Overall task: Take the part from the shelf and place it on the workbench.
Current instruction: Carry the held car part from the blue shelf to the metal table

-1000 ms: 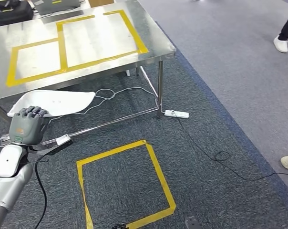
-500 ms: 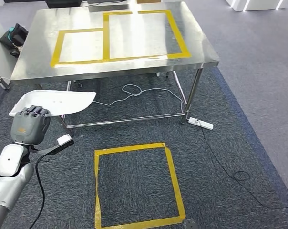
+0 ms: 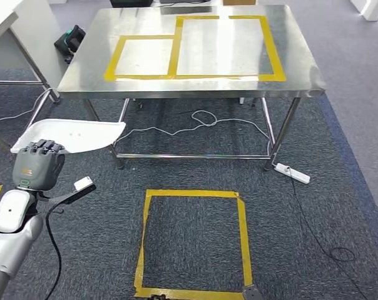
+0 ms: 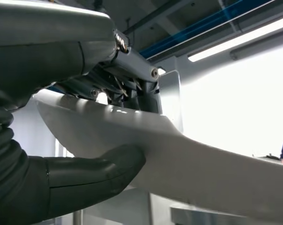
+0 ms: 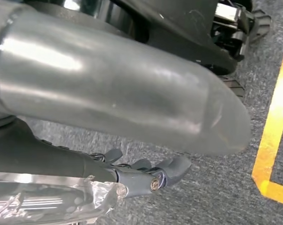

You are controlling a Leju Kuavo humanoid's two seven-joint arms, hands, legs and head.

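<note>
My left hand [image 3: 38,164] grips a flat white curved part [image 3: 78,134] by its near edge, low at the left of the head view. In the left wrist view the thumb [image 4: 94,176] presses under the white part [image 4: 204,164] and darker fingers lie over it. The steel workbench [image 3: 196,86] stands ahead, its top marked with yellow tape rectangles [image 3: 178,44]. The part is nearer than the bench's front left corner and lower than its top. My right hand [image 5: 147,173] hangs over the carpet with its fingers loosely extended and nothing in them.
A yellow tape square [image 3: 191,195] marks the dark carpet in front of the bench. A power strip [image 3: 291,173] and cables [image 3: 201,119] lie under the bench. A black bag [image 3: 70,39] and a white table [image 3: 17,37] are at the far left.
The camera has turned, so the workbench and floor square have shifted right and now sit squarely ahead. My left hand and the white part keep their place in the picture.
</note>
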